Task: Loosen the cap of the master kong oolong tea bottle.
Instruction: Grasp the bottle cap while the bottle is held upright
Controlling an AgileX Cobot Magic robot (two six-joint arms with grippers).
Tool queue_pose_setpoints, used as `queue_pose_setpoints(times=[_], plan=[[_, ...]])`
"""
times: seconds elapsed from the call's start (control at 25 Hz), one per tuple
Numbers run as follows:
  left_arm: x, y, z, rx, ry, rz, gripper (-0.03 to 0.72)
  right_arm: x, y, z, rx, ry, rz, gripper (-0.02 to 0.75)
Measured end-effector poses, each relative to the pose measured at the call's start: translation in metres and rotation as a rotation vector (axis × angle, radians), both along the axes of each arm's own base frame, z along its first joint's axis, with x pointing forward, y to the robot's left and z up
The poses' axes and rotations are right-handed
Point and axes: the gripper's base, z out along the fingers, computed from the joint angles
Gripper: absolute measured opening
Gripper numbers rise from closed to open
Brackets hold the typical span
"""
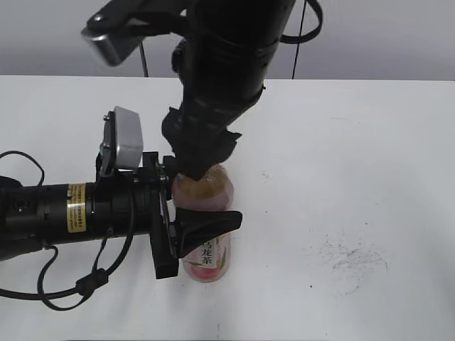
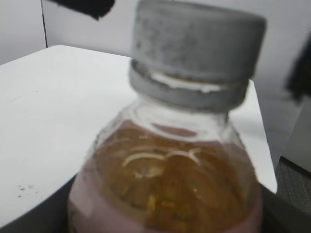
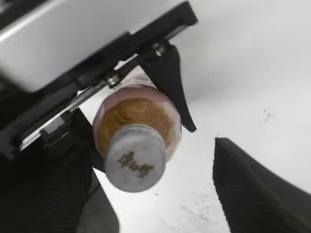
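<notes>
Cap point(image 2: 197, 53): matt light-grey plastic, finely speckled and scuffed, with a dark printed mark on top. Master kong oolong tea bottle point(image 1: 206, 213): clear glossy plastic with a smooth pink-white printed label. Left tool point(image 1: 202, 222): matt black plastic fingers, smooth. Right tool point(image 3: 160, 194): black, with ribbed matt pads. Tabletop point(image 1: 355, 156): smooth white, matt, marked with dark smudges.

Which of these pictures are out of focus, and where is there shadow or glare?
Left wrist view: cap and bottle soft, too close. Right wrist view: cap logo blurred, dark foreground finger unsharp. Exterior view: sharp, even light, faint shadow under the bottle, no glare.
</notes>
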Motion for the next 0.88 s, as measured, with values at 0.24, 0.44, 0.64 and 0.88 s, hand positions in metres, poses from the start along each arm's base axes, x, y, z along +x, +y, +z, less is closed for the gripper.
queue_pose_setpoints(times=[0.24,0.44,0.64,0.88], plan=[[0.0001,0.0,0.0,0.0,0.001,0.001,0.445,0.0027,-0.0023,-0.0002,0.038,0.085,-0.441,0.522],[0.0003,0.0001,0.0,0.0,0.001,0.003,0.445,0.0015,-0.0013,-0.0001,0.057,0.12,-0.514,0.435],[0.0003,0.0001,0.0,0.0,0.001,0.003,0.445,0.0003,-0.0003,0.0,0.064,0.135,-0.506,0.301],[0.0004,0.0001,0.0,-0.001,0.002,0.005,0.445,-0.0002,0.0003,0.0,0.037,0.075,-0.273,0.267]])
